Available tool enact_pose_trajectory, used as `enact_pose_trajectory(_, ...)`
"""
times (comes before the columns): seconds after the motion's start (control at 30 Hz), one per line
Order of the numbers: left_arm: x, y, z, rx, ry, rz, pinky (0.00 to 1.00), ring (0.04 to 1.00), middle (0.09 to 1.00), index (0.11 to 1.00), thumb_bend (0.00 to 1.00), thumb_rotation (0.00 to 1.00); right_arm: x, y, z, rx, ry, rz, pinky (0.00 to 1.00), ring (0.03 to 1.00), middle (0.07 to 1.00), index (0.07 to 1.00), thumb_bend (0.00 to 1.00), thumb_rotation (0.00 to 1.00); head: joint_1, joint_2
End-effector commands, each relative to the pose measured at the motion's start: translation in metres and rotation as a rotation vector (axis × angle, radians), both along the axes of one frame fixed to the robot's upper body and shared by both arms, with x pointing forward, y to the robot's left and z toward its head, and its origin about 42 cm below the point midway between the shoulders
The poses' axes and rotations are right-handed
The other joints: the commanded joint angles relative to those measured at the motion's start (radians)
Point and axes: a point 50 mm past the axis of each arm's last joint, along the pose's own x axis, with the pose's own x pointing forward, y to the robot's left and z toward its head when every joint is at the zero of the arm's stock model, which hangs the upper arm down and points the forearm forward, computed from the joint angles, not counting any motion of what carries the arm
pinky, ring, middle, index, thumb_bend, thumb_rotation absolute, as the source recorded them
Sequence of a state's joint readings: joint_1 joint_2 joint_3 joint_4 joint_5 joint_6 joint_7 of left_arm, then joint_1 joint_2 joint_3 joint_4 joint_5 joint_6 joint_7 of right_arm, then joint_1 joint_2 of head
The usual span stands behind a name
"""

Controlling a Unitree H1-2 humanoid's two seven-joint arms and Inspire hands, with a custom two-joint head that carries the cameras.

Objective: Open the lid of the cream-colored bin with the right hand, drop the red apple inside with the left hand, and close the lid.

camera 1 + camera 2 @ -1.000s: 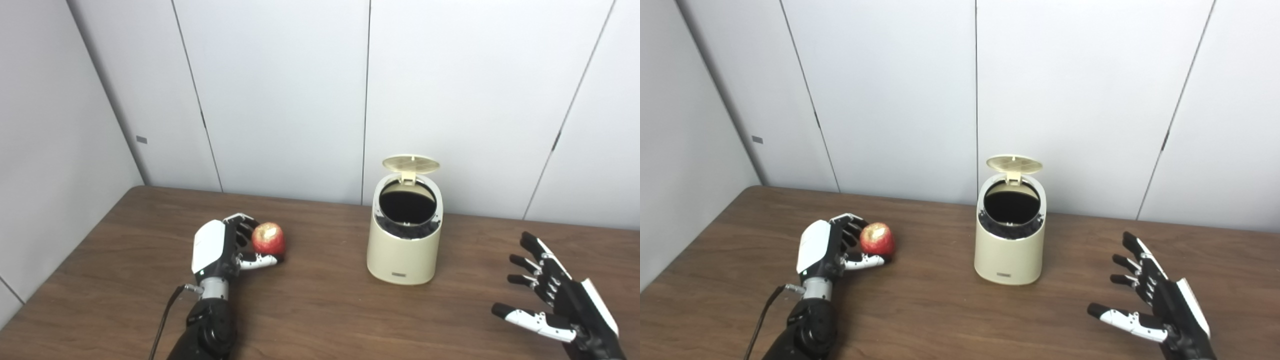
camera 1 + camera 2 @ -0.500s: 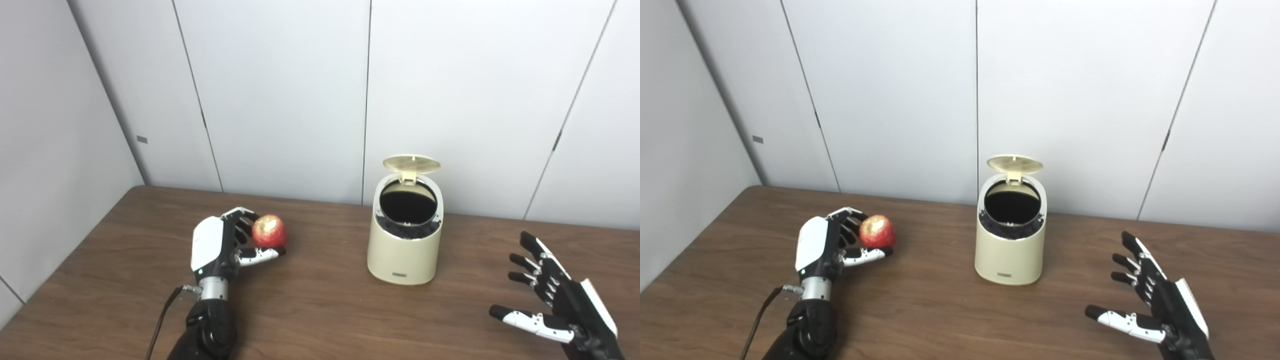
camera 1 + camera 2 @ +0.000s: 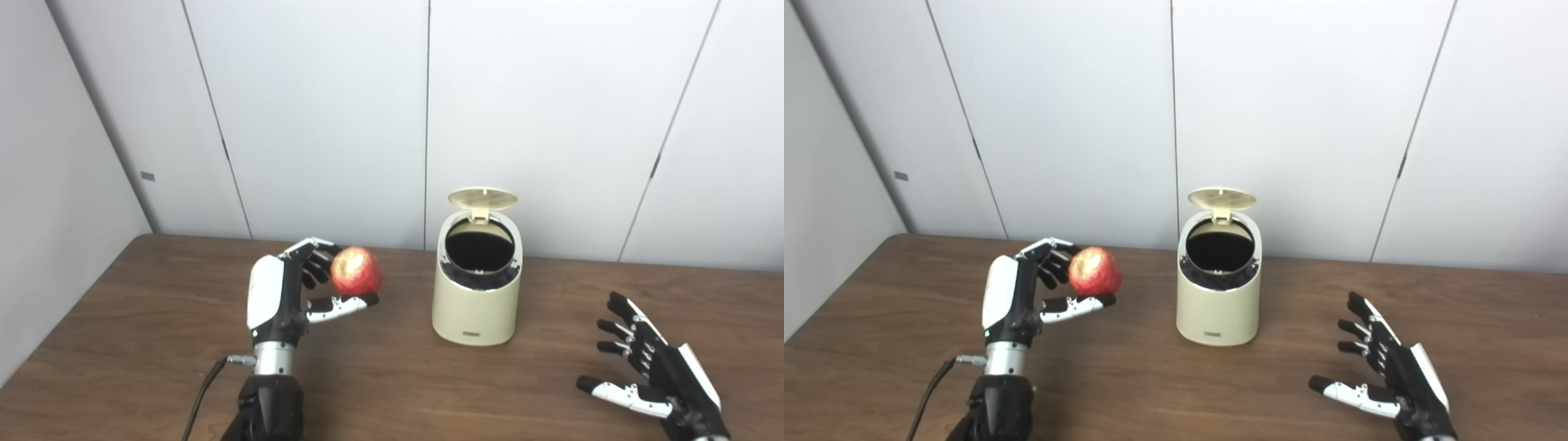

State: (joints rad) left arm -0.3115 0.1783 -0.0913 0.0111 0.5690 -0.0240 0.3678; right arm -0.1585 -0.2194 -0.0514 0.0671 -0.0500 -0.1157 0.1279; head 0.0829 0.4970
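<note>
The cream-colored bin [image 3: 476, 303] stands upright near the table's middle, its round lid [image 3: 482, 198] tipped up at the back and the dark inside showing. My left hand [image 3: 288, 291] is shut on the red apple [image 3: 356, 271], held off the table to the left of the bin and apart from it. My right hand [image 3: 649, 373] hangs open over the table at the front right, fingers spread, holding nothing.
The brown wooden table [image 3: 392, 380] runs back to white wall panels [image 3: 318, 116] just behind the bin. A black cable [image 3: 202, 392] trails from my left wrist toward the front edge.
My left hand has lifted the apple off the table and carried it right, closer to the bin. The camera has shifted a little. The right hand has stayed open at the front right.
</note>
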Motion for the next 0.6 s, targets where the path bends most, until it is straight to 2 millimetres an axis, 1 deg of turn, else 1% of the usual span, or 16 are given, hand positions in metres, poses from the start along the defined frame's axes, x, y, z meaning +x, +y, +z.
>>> enact_pose_trajectory(0.0, 0.005, -0.012, 0.030, 0.034, -0.095, -0.051, 0.31, 0.394, 0.444, 0.509, 0.52, 0.00, 0.009, 0.003, 0.018, -0.008, -0.097, 0.001, 0.75, 0.853, 0.932, 0.919, 0.75, 0.19, -0.005, -0.001)
enact_pose_trajectory(0.07, 0.005, -0.019, 0.038, 0.053, -0.111, -0.074, 0.32, 0.399, 0.445, 0.509, 0.52, 0.00, 0.008, 0.005, 0.017, -0.017, -0.095, -0.001, 0.73, 0.847, 0.927, 0.916, 0.76, 0.23, -0.020, -0.004)
enact_pose_trajectory(0.23, 0.009, -0.032, 0.052, 0.084, -0.154, -0.108, 0.31, 0.383, 0.444, 0.508, 0.52, 0.00, 0.009, 0.007, 0.015, -0.029, -0.094, -0.003, 0.73, 0.852, 0.930, 0.917, 0.78, 0.27, -0.039, -0.010)
enact_pose_trajectory(0.37, 0.014, -0.042, 0.063, 0.122, -0.181, -0.130, 0.29, 0.369, 0.439, 0.513, 0.52, 0.00, 0.010, 0.007, 0.015, -0.030, -0.098, -0.001, 0.73, 0.853, 0.931, 0.911, 0.79, 0.27, -0.044, -0.015)
enact_pose_trajectory(0.43, 0.016, -0.047, 0.067, 0.127, -0.183, -0.146, 0.29, 0.377, 0.445, 0.510, 0.52, 0.00, 0.010, 0.008, 0.016, -0.034, -0.102, -0.004, 0.74, 0.857, 0.933, 0.914, 0.78, 0.27, -0.048, -0.016)
enact_pose_trajectory(0.57, 0.021, -0.058, 0.074, 0.112, -0.185, -0.184, 0.30, 0.389, 0.460, 0.500, 0.53, 0.00, 0.012, 0.008, 0.015, -0.019, -0.102, -0.005, 0.72, 0.862, 0.934, 0.917, 0.77, 0.26, -0.059, -0.019)
